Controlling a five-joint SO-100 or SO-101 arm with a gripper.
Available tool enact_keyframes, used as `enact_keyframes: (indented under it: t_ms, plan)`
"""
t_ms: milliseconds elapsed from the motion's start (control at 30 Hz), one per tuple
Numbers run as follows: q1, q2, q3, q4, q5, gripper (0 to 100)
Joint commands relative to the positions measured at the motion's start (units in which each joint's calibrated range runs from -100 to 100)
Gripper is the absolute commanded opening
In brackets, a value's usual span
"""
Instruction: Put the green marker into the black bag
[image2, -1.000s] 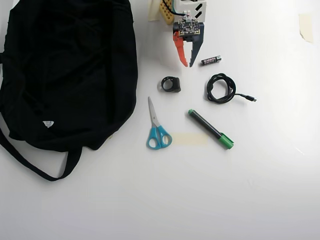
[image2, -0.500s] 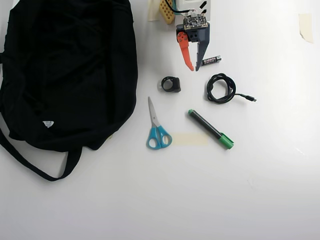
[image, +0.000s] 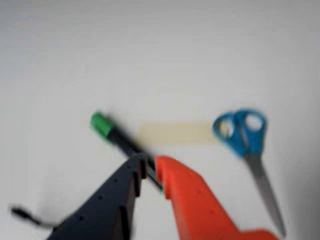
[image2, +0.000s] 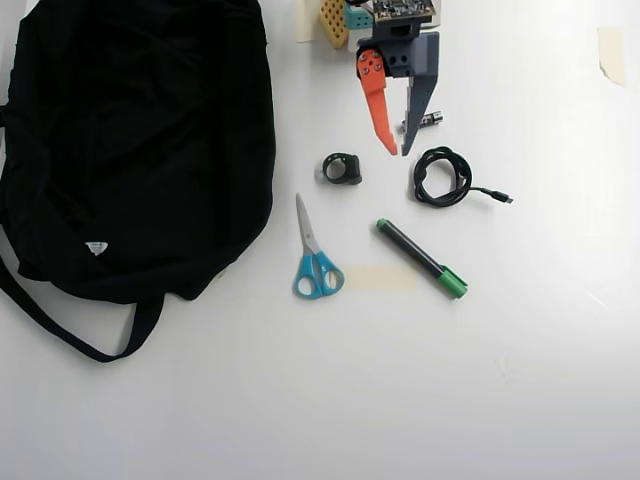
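We count one of each thing on the white desk (image2: 520, 400): one green marker (image2: 421, 258), one black bag (image2: 130, 140), one pair of blue-handled scissors (image2: 314, 255), one coiled black cable (image2: 443, 176), one small black ring-shaped piece (image2: 342, 168), one battery (image2: 428, 120) partly hidden by the dark finger, and one strip of pale tape (image2: 380, 277) stuck flat between scissors and marker. A second scrap of tape (image2: 611, 52) sits at two o'clock near the edge.

The desk is plain, bright and matte; nothing of the room beyond it shows.

From overhead, the marker lies at about five o'clock from the hand (image2: 396, 152), well apart from it, slanting with its green cap toward the lower right. The bag fills the nine-to-eleven o'clock side, its strap trailing toward seven.

The hand is shut, orange and dark fingers together and gripping nothing. In the blurred wrist view the marker (image: 117, 136) shows beyond the fingertips.

Compared with half a second ago, the hand reaches farther down the desk and now covers part of the battery; everything else lies unchanged.
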Motion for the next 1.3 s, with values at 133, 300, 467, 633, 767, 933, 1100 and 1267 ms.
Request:
enact_keyframes:
  t_ms: [133, 300, 467, 633, 767, 933, 1100, 1267]
  plan:
    - [1.3, 14.2, -19.6, -1.2, 0.1, 2]
    - [2.1, 20.8, -25.6, -5.8, 0.4, 2]
    - [2.2, 26.7, -25.8, -16.6, 0.4, 2]
    - [3.0, 32.8, -25.8, -25.7, 0.5, 2]
    - [3.1, 35.9, -25.8, -31.0, 0.5, 2]
    - [3.3, 38.2, -27.4, -33.7, 0.5, 2]
    - [4.0, 38.2, -28.2, -33.7, 0.5, 2]
    - [3.7, 37.3, -27.3, -33.2, 0.5, 2]
